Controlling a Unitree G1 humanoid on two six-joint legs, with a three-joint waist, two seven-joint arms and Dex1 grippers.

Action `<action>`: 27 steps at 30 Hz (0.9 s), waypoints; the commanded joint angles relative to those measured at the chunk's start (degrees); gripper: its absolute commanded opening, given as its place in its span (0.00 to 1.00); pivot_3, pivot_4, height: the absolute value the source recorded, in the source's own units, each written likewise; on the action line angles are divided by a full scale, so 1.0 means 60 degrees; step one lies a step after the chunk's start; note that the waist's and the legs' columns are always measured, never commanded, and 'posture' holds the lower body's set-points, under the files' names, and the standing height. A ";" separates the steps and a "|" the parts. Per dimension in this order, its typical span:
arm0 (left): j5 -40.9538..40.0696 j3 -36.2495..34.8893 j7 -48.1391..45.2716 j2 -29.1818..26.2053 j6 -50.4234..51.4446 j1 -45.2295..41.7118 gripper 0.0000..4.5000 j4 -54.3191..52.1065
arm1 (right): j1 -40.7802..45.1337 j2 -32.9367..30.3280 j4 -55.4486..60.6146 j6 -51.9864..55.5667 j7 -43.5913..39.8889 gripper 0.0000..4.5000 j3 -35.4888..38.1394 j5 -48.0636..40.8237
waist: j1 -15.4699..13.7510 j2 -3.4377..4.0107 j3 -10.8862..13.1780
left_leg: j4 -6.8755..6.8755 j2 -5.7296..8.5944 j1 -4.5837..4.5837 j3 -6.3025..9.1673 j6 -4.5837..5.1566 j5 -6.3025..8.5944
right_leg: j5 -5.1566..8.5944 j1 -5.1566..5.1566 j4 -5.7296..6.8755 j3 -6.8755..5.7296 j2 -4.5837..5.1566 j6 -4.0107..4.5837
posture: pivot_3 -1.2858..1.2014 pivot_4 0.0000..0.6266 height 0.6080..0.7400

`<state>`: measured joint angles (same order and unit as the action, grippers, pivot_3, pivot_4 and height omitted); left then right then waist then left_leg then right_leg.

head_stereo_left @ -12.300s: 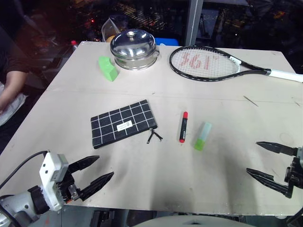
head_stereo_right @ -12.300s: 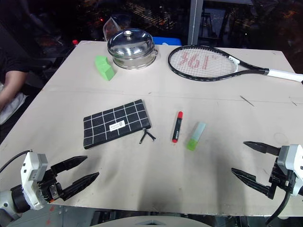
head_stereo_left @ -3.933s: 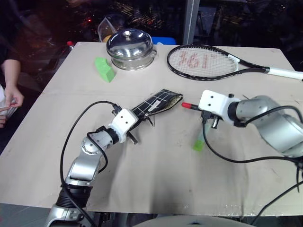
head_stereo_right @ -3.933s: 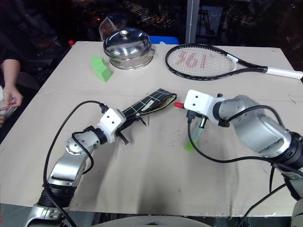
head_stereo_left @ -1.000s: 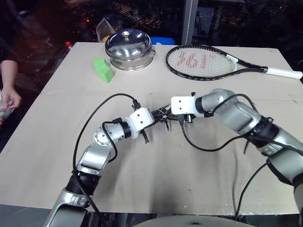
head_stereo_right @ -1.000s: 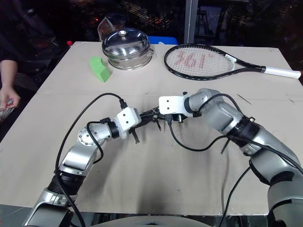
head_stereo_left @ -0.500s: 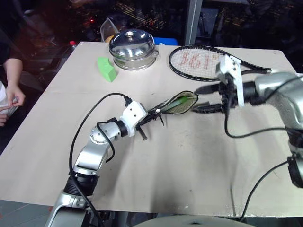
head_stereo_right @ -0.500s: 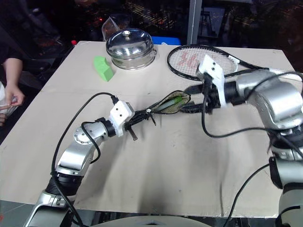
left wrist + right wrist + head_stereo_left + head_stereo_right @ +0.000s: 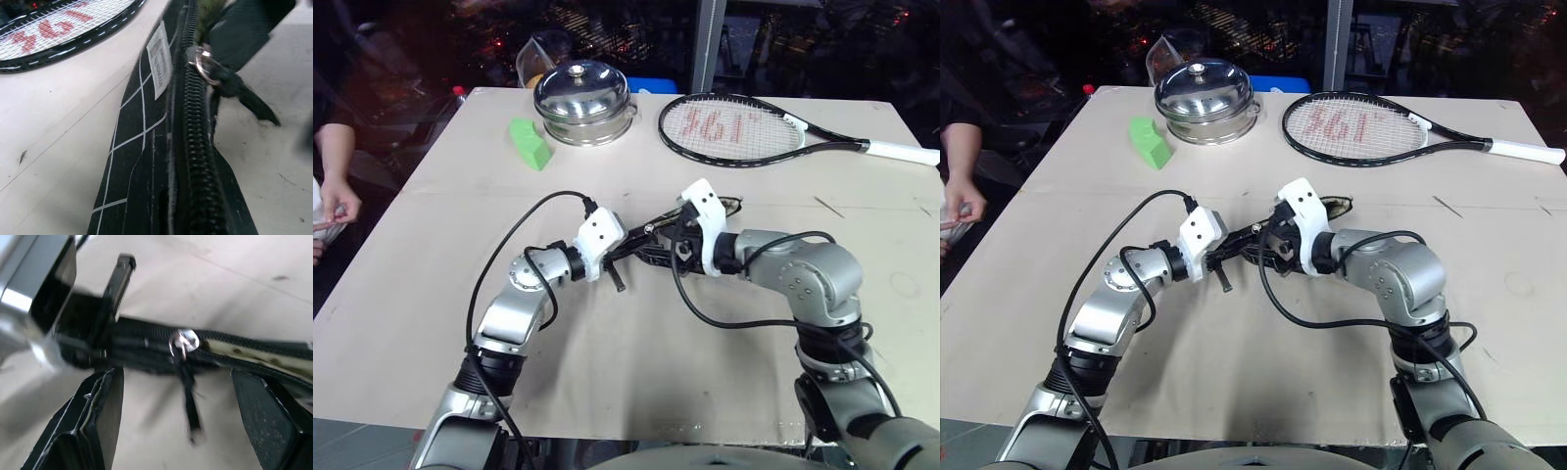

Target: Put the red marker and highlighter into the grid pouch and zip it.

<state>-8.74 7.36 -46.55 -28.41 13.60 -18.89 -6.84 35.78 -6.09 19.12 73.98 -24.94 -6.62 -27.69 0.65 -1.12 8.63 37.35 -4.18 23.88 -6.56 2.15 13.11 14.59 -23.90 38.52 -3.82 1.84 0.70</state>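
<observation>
Black grid fabric, held up off the table [image 9: 431,294] on its edge, is the middle of everything from where I stand. At about nine o'clock from it, the left gripper [image 9: 625,247] has its fingers pressed together on the closed end of the pouch [image 9: 142,147], pinching it so the zipper runs along the top. A person's hand [image 9: 335,208] rests at the far left edge, well apart from the work.

Moving toward three o'clock, the zipper pull [image 9: 185,340] sits partway along the teeth with its dark tab dangling below. The right gripper [image 9: 176,423] faces it with fingers spread wide, one on each side of the pull and not touching it. Past the pull the mouth gapes, tan lining showing, and something green shows inside in the left wrist view; I take it for the highlighter [image 9: 208,14]. I cannot make out the marker, and nothing lies loose on the table where the arms work, so I judge both are already inside.

What is left, I think, is the zipping: pinch the pull and draw it along toward the open end at two o'clock.

At twelve o'clock sit a green block [image 9: 533,143], a steel pot [image 9: 584,101] and a racket [image 9: 744,127], all untouched.
</observation>
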 commanded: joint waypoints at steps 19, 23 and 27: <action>0.0630 -0.0160 0.0459 -0.0602 -0.0516 0.0050 0.00 -0.0406 | -0.1242 -0.3135 0.0149 0.0098 0.0388 0.02 0.2665 -0.0128 | 0.0011 0.0000 0.0001 | -0.0005 0.0007 0.0003 -0.0001 0.0005 0.0003 | 0.0000 0.0003 -0.0011 0.0000 0.0012 -0.0001 | 0.52 0.24 1.00; 0.1160 0.0034 0.0652 -0.0729 -0.1449 -0.0066 0.00 0.0082 | -0.1831 -0.4543 -0.0036 -0.1379 0.0142 0.02 0.2202 0.0510 | 0.0055 0.0003 0.0002 | -0.0020 0.0004 -0.0008 -0.0003 0.0004 0.0002 | 0.0003 0.0000 -0.0010 0.0006 0.0001 -0.0002 | 0.52 0.24 1.00; 0.1882 0.0476 0.0715 -0.0897 -0.2680 -0.0354 0.00 0.0982 | -0.2365 -0.4546 0.0345 -0.2695 -0.0345 0.02 0.1645 0.0325 | 0.0041 0.0002 0.0002 | -0.0023 -0.0007 -0.0012 -0.0008 0.0004 0.0002 | 0.0022 -0.0009 -0.0009 0.0024 -0.0025 -0.0035 | 0.52 0.24 1.00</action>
<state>0.73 11.86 -43.45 -32.25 0.36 -20.31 -3.01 22.37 -32.58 20.09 60.79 -26.77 2.11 -27.35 0.90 -1.11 8.65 37.21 -4.21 23.80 -6.60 2.18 13.12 14.72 -23.96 38.47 -3.67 1.69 0.49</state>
